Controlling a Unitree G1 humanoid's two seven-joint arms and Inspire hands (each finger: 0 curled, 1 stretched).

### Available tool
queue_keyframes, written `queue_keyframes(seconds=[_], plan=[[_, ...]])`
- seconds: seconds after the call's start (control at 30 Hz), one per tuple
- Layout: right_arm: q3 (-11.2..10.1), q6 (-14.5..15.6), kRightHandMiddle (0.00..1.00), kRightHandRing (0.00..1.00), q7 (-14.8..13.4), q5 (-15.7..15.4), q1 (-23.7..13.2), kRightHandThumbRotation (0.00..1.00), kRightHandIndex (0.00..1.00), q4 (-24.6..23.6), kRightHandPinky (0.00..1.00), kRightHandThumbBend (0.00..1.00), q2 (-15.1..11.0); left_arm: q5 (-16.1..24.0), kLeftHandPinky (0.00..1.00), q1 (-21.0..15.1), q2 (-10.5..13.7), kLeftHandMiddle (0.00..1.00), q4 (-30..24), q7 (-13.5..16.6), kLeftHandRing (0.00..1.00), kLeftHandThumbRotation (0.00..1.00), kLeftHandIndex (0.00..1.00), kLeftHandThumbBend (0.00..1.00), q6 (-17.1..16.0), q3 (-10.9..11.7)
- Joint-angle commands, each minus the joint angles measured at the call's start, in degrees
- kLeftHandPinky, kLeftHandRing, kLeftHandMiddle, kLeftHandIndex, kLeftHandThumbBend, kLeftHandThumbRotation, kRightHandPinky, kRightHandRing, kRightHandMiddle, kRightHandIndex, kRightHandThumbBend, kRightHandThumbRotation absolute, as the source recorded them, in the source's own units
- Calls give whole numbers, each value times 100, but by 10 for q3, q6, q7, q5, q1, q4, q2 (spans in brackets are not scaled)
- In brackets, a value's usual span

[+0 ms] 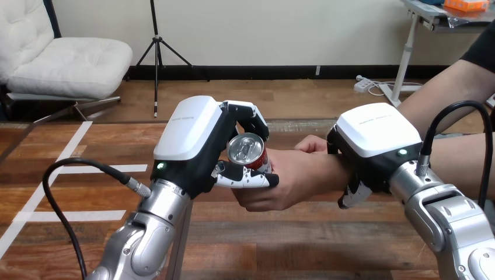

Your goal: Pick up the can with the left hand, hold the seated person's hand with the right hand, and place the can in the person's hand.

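Note:
A red can (248,151) with a silver top stands upright in my left hand (195,140), whose fingers and thumb are curled round it. The person's hand (286,178) reaches in from the right and cups the can from the right and below, so both hands are on it. My right hand (373,146) sits over the person's wrist (327,169), its fingers wrapping down around it, with a fingertip showing below the wrist.
The wooden table (292,239) stretches across the view, with white tape lines (70,216) on its left part. The person's forearm (455,157) comes in from the right edge, behind my right arm.

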Motion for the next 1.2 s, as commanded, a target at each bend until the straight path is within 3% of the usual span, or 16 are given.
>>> queue_keyframes(seconds=[0.0, 0.53, 0.87, 1.03, 1.1, 1.17], plan=[[-9, -2, 38, 28, -14, 1, -49, 0, 49, -7, 20, 90, 7, -3, 27, -51, -27, 38, -6, 4, 32, 0, 43, 65, -17, -19], [-10, -4, 36, 26, -19, 3, -47, 0, 49, -4, 18, 89, 6, -2, 26, -53, -29, 38, -1, 3, 31, 0, 42, 64, -20, -25], [-3, 1, 40, 30, -11, -21, -49, 0, 55, 0, 21, 88, 2, 6, 27, -51, -28, 40, -9, -18, 33, 0, 43, 64, -1, -27], [-6, -4, 49, 41, -15, -19, -48, 0, 60, 3, 31, 89, 1, 34, 30, -54, -19, 48, -14, -28, 40, 2, 54, 69, 9, -33], [-6, -5, 55, 48, -13, -19, -48, 0, 63, 4, 39, 89, 0, 43, 34, -54, -17, 58, -15, -29, 47, 7, 63, 73, 10, -34], [-6, -5, 57, 50, -10, -19, -48, 0, 64, 4, 42, 89, 0, 51, 36, -55, -17, 61, -16, -30, 50, 9, 66, 75, 11, -35]])
